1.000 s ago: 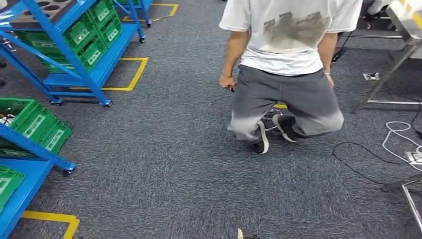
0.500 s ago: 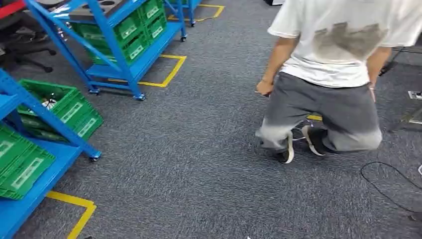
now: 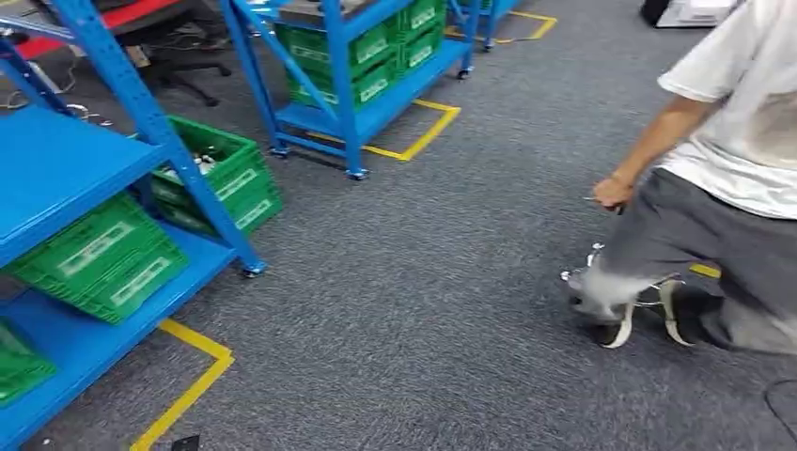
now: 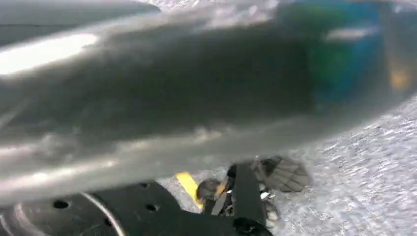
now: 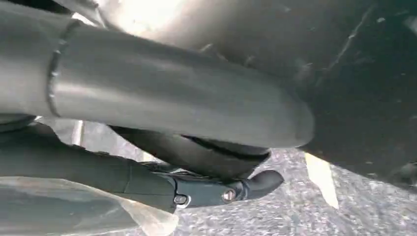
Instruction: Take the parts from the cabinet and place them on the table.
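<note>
The blue cabinet rack [image 3: 75, 169] stands at the left of the head view with green crates [image 3: 103, 258] on its lower shelf. Beside its leg, a green crate [image 3: 221, 174] holds small pale parts. A second blue rack [image 3: 343, 85] with more green crates stands farther back. My left hand [image 4: 147, 98] is a blurred grey shape in the left wrist view, hanging over carpet. In the right wrist view my right hand [image 5: 172, 103] shows a thick grey thumb and a dark finger [image 5: 221, 191]; a pale translucent shape lies under them, and I cannot tell what it is.
A person [image 3: 724, 197] in a white shirt and grey trousers crouches at the right, one hand down by the knee. Yellow floor tape [image 3: 188, 385] marks the near rack's bay, and more tape [image 3: 423, 132] the far one. Grey carpet [image 3: 423, 310] lies between.
The whole picture has swung: the camera turned left. The racks have come in closer on the left, the person has slid to the right edge, and the table legs and most of the cables have left the picture.
</note>
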Controlling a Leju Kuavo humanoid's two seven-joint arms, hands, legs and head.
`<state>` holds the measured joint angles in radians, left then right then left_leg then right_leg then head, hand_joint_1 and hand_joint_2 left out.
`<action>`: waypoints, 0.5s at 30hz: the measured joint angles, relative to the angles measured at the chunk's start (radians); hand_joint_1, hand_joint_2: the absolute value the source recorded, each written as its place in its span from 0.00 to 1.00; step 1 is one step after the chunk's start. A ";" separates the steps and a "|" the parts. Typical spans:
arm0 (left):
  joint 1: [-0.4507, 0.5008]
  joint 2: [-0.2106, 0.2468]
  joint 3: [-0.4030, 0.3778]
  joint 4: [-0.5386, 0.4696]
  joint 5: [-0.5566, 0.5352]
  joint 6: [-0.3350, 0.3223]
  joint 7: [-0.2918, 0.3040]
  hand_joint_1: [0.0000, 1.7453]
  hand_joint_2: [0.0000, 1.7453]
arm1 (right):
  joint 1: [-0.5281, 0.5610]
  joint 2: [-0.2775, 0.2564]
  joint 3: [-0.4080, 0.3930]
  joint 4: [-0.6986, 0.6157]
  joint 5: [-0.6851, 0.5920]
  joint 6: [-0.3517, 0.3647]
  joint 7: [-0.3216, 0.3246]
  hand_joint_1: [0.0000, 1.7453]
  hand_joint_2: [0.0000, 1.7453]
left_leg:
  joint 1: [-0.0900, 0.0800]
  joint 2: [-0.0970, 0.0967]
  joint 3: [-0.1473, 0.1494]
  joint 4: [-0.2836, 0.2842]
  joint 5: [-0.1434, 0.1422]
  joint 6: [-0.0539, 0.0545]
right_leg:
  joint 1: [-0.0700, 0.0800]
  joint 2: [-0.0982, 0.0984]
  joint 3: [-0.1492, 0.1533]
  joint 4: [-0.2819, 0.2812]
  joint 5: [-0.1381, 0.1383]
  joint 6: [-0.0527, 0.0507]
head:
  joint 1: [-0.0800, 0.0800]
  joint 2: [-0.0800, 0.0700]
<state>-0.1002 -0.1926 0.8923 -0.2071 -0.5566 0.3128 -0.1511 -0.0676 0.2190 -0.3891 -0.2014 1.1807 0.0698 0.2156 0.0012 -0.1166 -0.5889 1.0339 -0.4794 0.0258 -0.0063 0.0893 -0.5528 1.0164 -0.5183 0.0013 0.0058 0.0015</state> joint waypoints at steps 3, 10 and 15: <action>0.007 -0.002 -0.009 0.000 -0.014 0.003 -0.001 0.00 0.00 | 0.000 0.003 0.009 0.000 -0.001 0.013 0.012 0.00 0.00 | 0.001 -0.029 -0.003 -0.008 0.005 -0.021 | -0.004 -0.029 0.012 -0.017 0.007 -0.002 | 0.006 0.000; 0.005 0.000 -0.021 0.000 -0.032 0.003 0.005 0.00 0.00 | 0.005 0.005 0.008 0.000 -0.022 0.039 0.035 0.00 0.00 | 0.018 0.107 -0.127 0.257 -0.089 -0.055 | -0.006 -0.131 0.043 -0.028 -0.007 -0.011 | -0.003 0.000; -0.003 0.002 -0.020 0.000 -0.017 0.008 0.009 0.00 0.00 | 0.008 0.011 0.008 0.000 -0.005 0.018 -0.021 0.00 0.00 | 0.008 0.202 -0.004 -0.002 0.012 -0.038 | 0.007 -0.184 0.059 -0.024 -0.038 0.017 | -0.005 0.000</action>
<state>-0.1028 -0.1907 0.8724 -0.2071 -0.5734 0.3208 -0.1419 -0.0594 0.2297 -0.3807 -0.2014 1.1760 0.0878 0.1949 0.0095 0.0852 -0.5932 1.0323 -0.4671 -0.0126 0.0006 -0.0949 -0.4934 0.9922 -0.5558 0.0183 0.0003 0.0015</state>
